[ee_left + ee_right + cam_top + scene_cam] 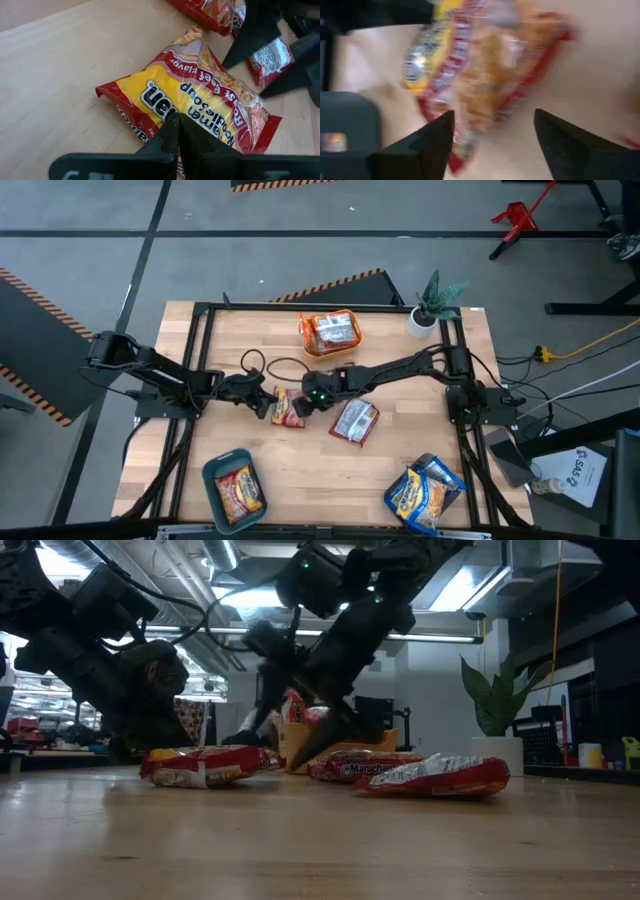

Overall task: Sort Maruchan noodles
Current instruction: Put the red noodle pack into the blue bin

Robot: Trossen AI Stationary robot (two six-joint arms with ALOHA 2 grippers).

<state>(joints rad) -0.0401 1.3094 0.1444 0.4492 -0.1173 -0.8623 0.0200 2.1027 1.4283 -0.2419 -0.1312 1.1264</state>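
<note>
Spanning the middle of a grey concrete floor marked with orange-black hazard tape, a pale wooden surface (pixel 300 470) in a black frame. Near its centre, a red-yellow noodle packet (pixel 288 408) lying flat, between the two arms. Left pincer (pixel 266 402) just beside that packet's left end, fingers pressed together with nothing between them, seen in the left wrist view directly over the packet (pixel 200 110). Right pincer (pixel 308 398) at the packet's right end, fingers spread apart, straddling the packet in its wrist view (pixel 485 75), not clamped on it. Red-silver packets (pixel 354 421) loose just right of centre. At the far edge, an orange bin (pixel 330 332) holding red-silver packets; at the near edge, a teal bin (pixel 234 489) with a red-yellow packet and a grey bin (pixel 424 496) with blue-yellow ones. Small potted plant (pixel 432 304) at the far right corner. Beyond, in the low view, fluorescent ceiling lights, exposed ducting and shelving in the room.
</note>
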